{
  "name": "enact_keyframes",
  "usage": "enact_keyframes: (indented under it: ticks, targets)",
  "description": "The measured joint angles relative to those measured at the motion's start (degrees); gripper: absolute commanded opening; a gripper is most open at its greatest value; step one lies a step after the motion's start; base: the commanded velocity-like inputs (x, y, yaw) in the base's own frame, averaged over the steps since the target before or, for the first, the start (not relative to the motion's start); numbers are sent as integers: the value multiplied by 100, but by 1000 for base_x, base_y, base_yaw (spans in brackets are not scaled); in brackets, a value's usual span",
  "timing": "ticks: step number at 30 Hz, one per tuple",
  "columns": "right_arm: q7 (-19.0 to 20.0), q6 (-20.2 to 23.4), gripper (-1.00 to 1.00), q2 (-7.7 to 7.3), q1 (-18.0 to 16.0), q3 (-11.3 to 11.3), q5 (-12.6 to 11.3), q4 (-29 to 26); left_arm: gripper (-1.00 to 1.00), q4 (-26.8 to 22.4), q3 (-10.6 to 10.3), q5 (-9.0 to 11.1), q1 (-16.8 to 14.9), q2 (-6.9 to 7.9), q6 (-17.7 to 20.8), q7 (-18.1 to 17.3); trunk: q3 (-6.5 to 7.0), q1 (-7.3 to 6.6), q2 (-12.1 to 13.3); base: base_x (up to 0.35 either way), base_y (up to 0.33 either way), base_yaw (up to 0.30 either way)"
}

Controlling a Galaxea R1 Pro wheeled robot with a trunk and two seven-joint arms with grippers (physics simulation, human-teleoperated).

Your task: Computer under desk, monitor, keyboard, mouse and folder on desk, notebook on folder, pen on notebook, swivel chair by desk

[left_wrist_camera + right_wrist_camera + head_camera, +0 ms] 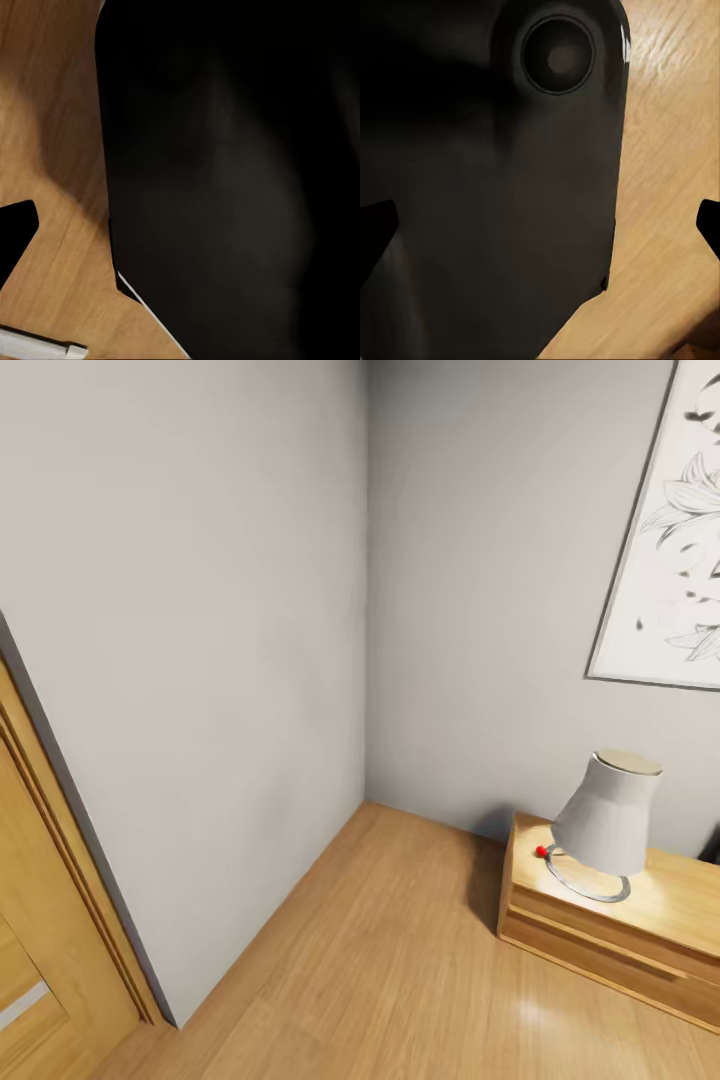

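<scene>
Your head camera faces a room corner: grey walls [200, 610] meet above a wooden floor [380, 960]; a wooden door frame [40, 880] stands at the left edge; at the right a low wooden dresser [620, 930] carries a white lamp [608, 822] with a small red knob [541, 851]; a framed leaf drawing [675, 530] hangs above it. Both wrist cameras look past a black robot body [510, 210] onto floorboards; dark finger tips [15, 236] edge in, but you cannot tell how either pincer is set.
</scene>
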Motion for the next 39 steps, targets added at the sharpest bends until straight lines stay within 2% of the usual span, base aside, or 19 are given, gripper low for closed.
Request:
enact_keyframes:
  ticks: [5,8,23,29,32,36,39]
  targets:
    - [73,-40,100,129,-77,-22,64,31,100,-96,-8,-20,-3,-129,-3,-35,3,1,1,0,0,0]
    - [74,-19,100,191,-110,-24,64,23,100,-109,-10,-25,-2,-223,17,-43,56,-64,120,0,0,0]
    - [72,-138,100,202,-199,-50,58,-12,100,-125,-16,-23,-1,-211,43,-28,326,-394,722,0,0,-2]
    - [66,-153,100,193,-198,-58,58,-14,100,-126,-10,-24,-1,-209,42,-26,434,-526,963,0,0,-162]
    - [63,-241,100,170,-197,-61,54,-20,100,-126,-7,-24,-1,-210,41,-22,488,-592,1083,0,0,-249]
    - [58,-578,100,156,-198,-64,42,-66,100,-139,0,-13,-1,-206,27,-13,560,-680,1244,0,0,-277]
    - [57,-1046,100,151,-197,-72,-23,-118,100,-247,6,1,-2,-198,-12,-13,614,-746,1364,0,0,-291]
